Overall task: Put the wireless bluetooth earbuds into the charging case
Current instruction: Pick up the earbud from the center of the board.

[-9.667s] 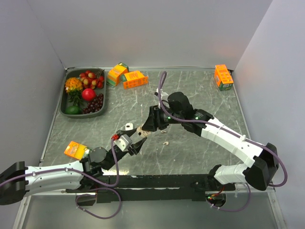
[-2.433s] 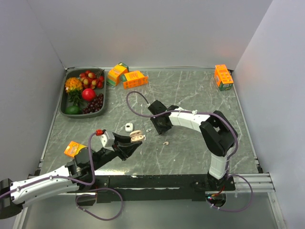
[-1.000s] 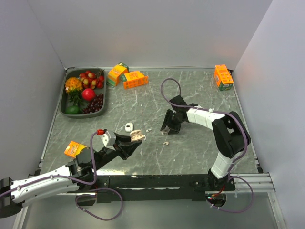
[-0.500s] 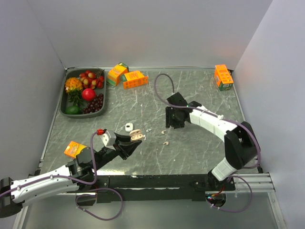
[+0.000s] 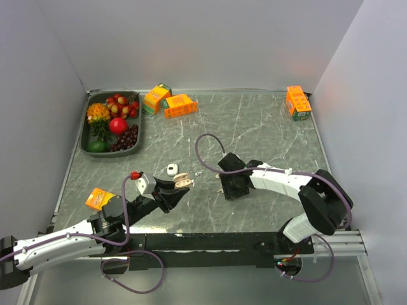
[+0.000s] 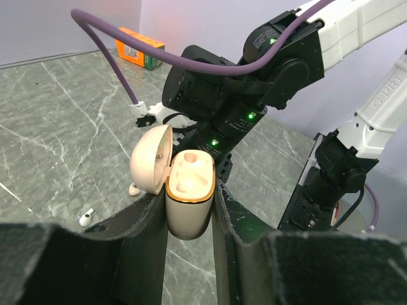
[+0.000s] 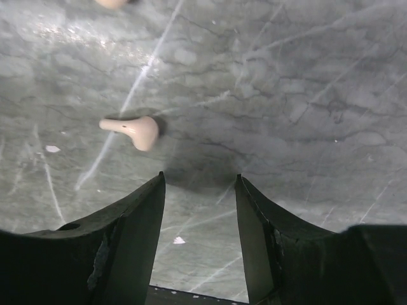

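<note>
My left gripper (image 5: 180,185) is shut on an open beige charging case (image 5: 182,180) with a gold rim, held above the table. In the left wrist view the case (image 6: 189,190) stands upright between the fingers, lid open to the left, both wells empty. My right gripper (image 5: 232,188) is open and empty, low over the table. In the right wrist view a beige earbud (image 7: 137,131) lies just ahead and left of its jaws (image 7: 198,181). The left wrist view also shows this beige earbud (image 6: 133,189) and a tiny white earbud (image 6: 86,217) on the table.
A small white case (image 5: 172,169) lies just beyond the held case. A dark tray (image 5: 84,141) of fruit sits at the back left. Orange boxes stand at the back (image 5: 173,101), the back right (image 5: 297,101) and beside the left arm (image 5: 100,199).
My right gripper has swung toward the near side and come down over the beige earbud. The left gripper has held still with the open case.
</note>
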{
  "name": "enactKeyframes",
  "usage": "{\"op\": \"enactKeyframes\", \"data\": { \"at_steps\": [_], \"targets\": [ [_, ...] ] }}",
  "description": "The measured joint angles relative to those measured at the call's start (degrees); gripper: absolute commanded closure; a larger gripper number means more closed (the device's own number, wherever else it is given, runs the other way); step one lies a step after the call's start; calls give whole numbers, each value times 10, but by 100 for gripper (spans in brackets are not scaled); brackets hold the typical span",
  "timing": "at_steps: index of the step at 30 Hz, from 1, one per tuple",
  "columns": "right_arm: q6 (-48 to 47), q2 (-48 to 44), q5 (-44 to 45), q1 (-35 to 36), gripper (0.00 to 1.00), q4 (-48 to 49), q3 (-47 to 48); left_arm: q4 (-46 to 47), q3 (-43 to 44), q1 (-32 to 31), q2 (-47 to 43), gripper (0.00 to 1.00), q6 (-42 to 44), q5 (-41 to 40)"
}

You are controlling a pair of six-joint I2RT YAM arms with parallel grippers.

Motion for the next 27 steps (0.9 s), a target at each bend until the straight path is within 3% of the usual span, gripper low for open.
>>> {"op": "enactKeyframes", "data": {
  "at_steps": [18, 27],
  "targets": [
    [5, 18, 24, 10, 45, 51, 18, -4, 0, -2, 8, 99, 0, -1],
    [-13, 41, 56, -21, 44, 46, 37, -6, 0, -3, 15, 99, 0, -1]
  ]
}}
